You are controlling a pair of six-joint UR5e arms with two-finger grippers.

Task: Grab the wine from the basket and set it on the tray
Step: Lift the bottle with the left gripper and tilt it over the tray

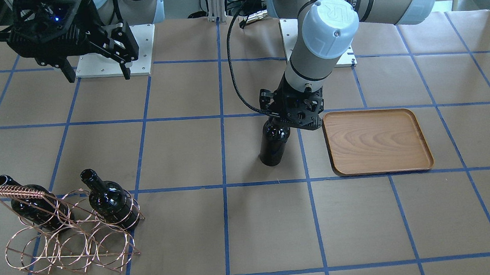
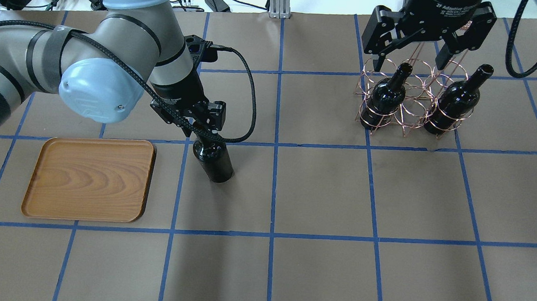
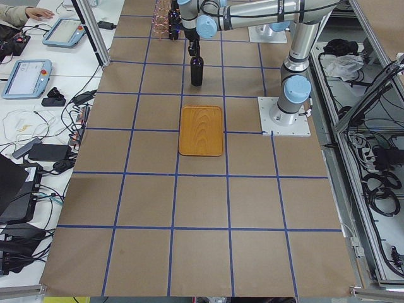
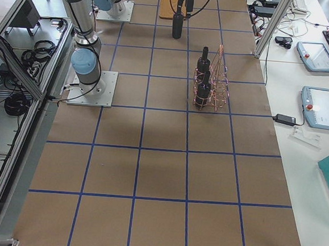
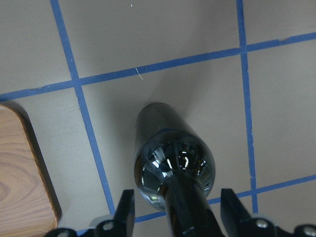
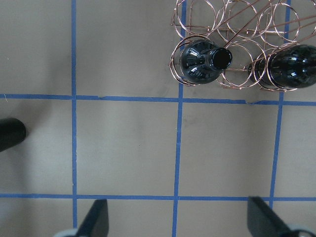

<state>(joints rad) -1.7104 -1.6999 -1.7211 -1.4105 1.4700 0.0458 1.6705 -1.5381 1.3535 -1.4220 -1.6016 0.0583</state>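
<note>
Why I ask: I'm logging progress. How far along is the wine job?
Done: one wine bottle is out of the basket, standing on the table beside the tray. In hand: the left gripper straddles its neck, jaws apparently not yet closed. Left: grip, lift and set it on the tray, which is bare. Two bottles sit in the basket.

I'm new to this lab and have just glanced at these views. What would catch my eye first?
A dark wine bottle stands on the table beside the wooden tray, the left hand open around its neck. Across the table, two more bottles sit in the copper wire basket, the right hand open and raised beside it.
</note>
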